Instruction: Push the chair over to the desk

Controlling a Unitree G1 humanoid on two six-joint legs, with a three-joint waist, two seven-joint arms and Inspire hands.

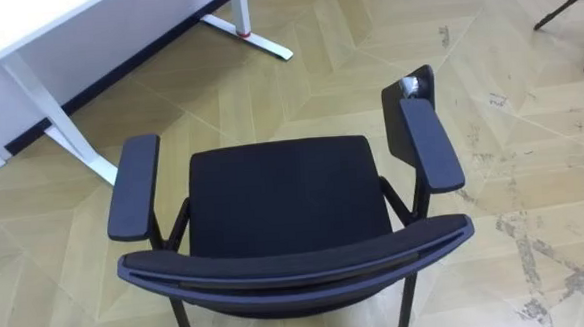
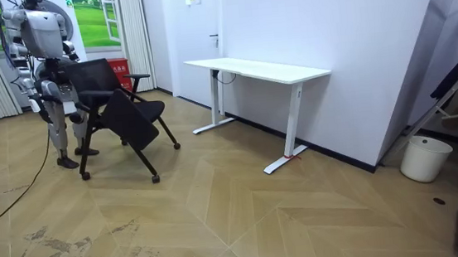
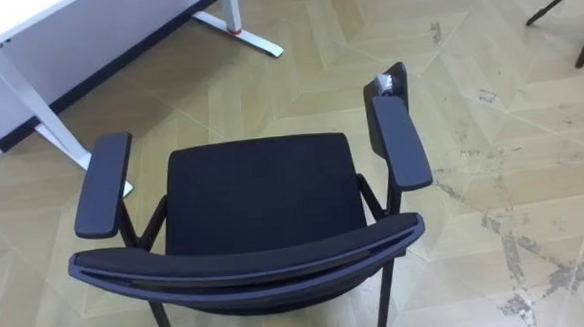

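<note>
The chair (image 1: 279,209) is positioned on the floor (image 1: 533,171), facing the desk (image 2: 257,69). The robot is stationed directly behind the backrest. The right hand (image 2: 42,101) is located near the backrest; its finger state cannot be determined.

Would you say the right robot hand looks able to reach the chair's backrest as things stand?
Probably yes: the robot stands right behind the chair, its backrest lies just below, with nothing between.
</note>
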